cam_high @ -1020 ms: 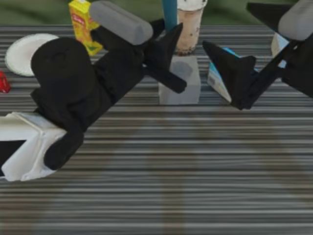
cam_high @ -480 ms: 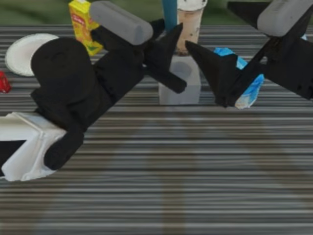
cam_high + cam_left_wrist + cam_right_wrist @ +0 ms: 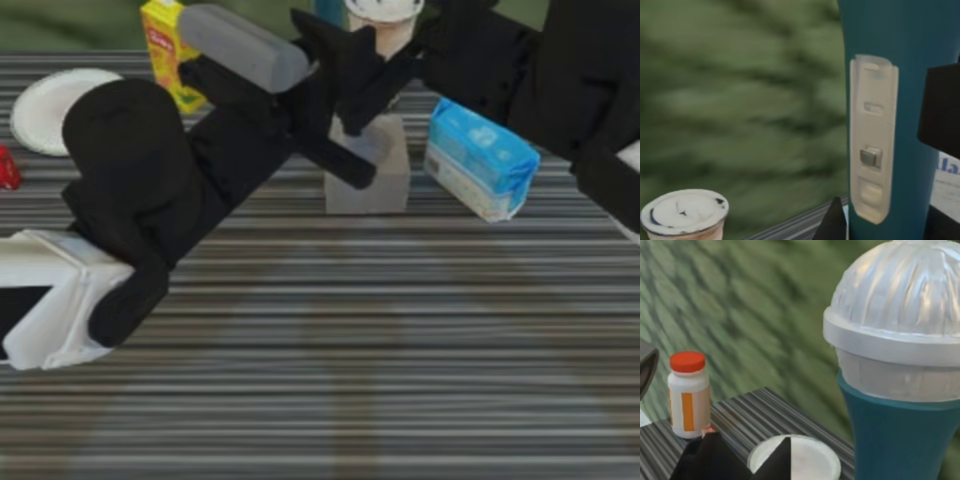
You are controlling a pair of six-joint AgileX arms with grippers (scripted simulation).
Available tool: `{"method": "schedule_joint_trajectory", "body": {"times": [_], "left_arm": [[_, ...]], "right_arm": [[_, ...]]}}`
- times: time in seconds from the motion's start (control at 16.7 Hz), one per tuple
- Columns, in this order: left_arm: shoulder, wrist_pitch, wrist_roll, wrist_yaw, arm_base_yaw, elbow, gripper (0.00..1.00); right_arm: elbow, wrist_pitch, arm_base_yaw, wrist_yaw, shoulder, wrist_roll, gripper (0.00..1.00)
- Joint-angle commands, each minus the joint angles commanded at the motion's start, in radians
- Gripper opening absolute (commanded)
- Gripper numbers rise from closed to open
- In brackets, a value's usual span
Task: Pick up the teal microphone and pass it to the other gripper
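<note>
The teal microphone [image 3: 905, 60] stands upright with my left gripper [image 3: 890, 227] shut on its lower handle; the pale switch strip [image 3: 872, 140] faces the left wrist camera. From above only a sliver of the teal microphone [image 3: 328, 10] shows behind the fingers, over the back middle of the table. My left gripper [image 3: 345, 120] reaches in from the left. My right gripper [image 3: 350, 60] is open and has come in from the right, next to the left one. Its wrist view shows the mesh head [image 3: 895, 315] very close, beside the right gripper [image 3: 747, 460]. Contact cannot be told.
A grey block [image 3: 385, 190] and a lidded drink cup [image 3: 385, 15] stand under the grippers. A blue packet [image 3: 480, 160] lies to the right. The yellow juice carton [image 3: 165, 45], a white plate [image 3: 55, 105] and a red-capped bottle [image 3: 687, 392] are at the back left.
My right gripper has swung left from over the blue packet to the microphone beside the left gripper, uncovering the packet. The left arm and the microphone have stayed still.
</note>
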Motion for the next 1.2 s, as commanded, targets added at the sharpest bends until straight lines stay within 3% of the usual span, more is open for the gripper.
{"method": "schedule_joint_trajectory", "body": {"times": [0.36, 1.14, 1.2], "left_arm": [[0.0, 0.0, 0.0, 0.0, 0.0, 0.0, 0.0], [0.0, 0.0, 0.0, 0.0, 0.0, 0.0, 0.0], [0.0, 0.0, 0.0, 0.0, 0.0, 0.0, 0.0]], "right_arm": [[0.037, 0.008, 0.011, 0.012, 0.039, 0.001, 1.0], [0.037, 0.008, 0.011, 0.012, 0.039, 0.001, 0.02], [0.037, 0.008, 0.011, 0.012, 0.039, 0.001, 0.0]]}}
